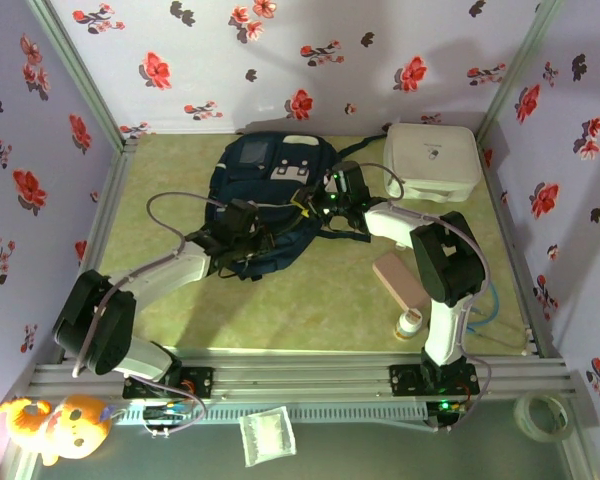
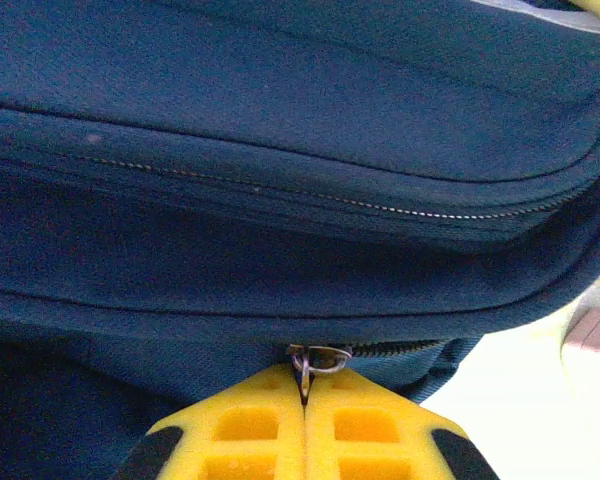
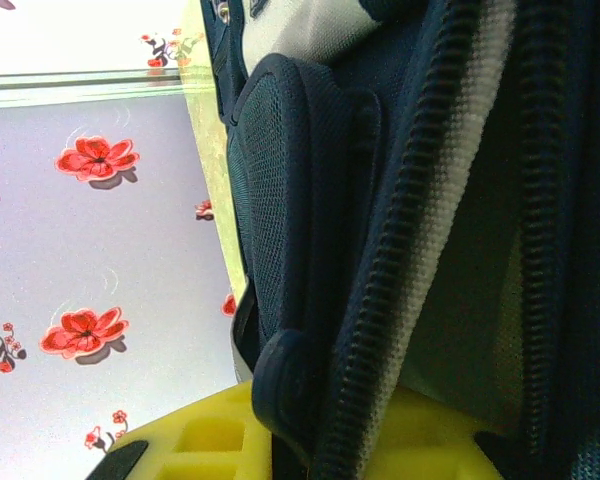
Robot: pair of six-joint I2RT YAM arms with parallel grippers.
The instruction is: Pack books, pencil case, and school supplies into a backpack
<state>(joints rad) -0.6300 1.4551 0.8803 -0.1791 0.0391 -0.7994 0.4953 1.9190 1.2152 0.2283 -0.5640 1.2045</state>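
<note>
backpack lies at the far edge of the bench. left fingers clench its zipper pull; right fingers pinch a seam. we judge packing unfinished: pencil case lies out near the right edge.

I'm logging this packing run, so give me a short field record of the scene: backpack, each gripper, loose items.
backpack: lying mid-table, toward the far side
left gripper: shut on the zipper pull
right gripper: apparently shut on the backpack's edge fabric
pencil case: on the table beside the right arm, outside the backpack
small bottle: just nearer than the pencil case
white box: far right
</note>
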